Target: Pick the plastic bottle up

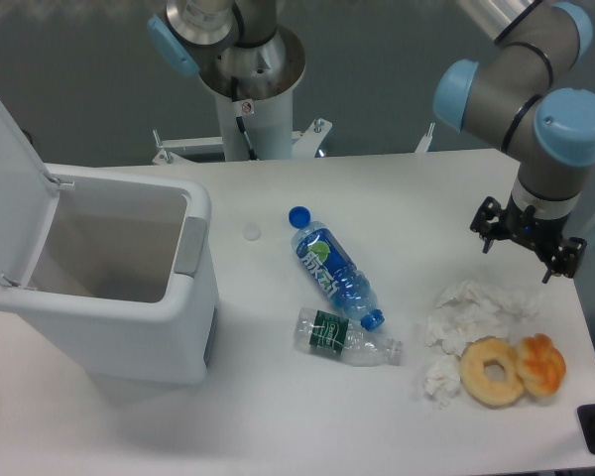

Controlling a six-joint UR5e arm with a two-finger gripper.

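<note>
Bottle first: the clear blue-tinted plastic bottle with a blue label and green-and-white logo (333,275) lies on its side near the middle of the white bench (278,416), running diagonally. A loose small blue cap (299,215) sits at its upper end. Just below it, nearly touching its lower end, lies a crushed clear bottle with a dark green label (345,338). The black two-finger gripper (529,243) hangs above the bench's right edge, well apart from the bottle, jaws spread wide and holding nothing. Beneath it lie crumpled white tissues (466,315), a tan ring doughnut (493,372) and a golden pastry (541,364) beside it. An open white lidded bin (109,297) stands at the left edge.
</note>
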